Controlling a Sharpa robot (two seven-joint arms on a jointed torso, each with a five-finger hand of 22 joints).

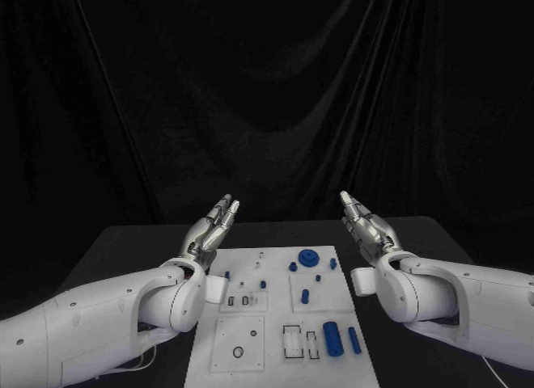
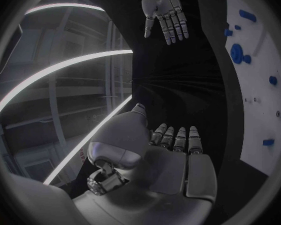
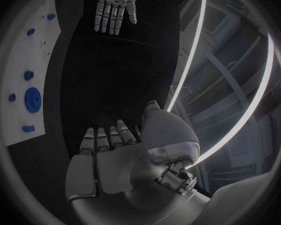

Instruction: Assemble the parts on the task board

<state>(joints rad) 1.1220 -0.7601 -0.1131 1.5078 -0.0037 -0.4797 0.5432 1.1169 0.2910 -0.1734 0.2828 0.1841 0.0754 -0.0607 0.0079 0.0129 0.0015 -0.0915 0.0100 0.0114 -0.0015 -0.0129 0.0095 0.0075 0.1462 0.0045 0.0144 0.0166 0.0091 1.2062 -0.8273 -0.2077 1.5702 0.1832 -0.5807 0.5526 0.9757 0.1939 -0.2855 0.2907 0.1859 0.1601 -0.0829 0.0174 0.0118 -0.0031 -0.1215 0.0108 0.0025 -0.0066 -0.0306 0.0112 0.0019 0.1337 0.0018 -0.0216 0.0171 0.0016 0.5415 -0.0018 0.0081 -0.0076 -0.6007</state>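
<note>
Both of your robot hands, left (image 1: 212,226) and right (image 1: 366,224), hover flat-fingered, holding nothing. The task board (image 1: 250,343) lies between them toward 6 o'clock; the long blue part (image 1: 332,337), lengthwise 12-to-6, seems nearer the right.

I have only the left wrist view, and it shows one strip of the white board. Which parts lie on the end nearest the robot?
Observer: In the head view, a thick blue cylinder lies near the near right corner of the task board, with a thinner blue rod beside it.
Operator: And on the near left side?
Observer: A white plate with two round holes lies flat there.
</note>
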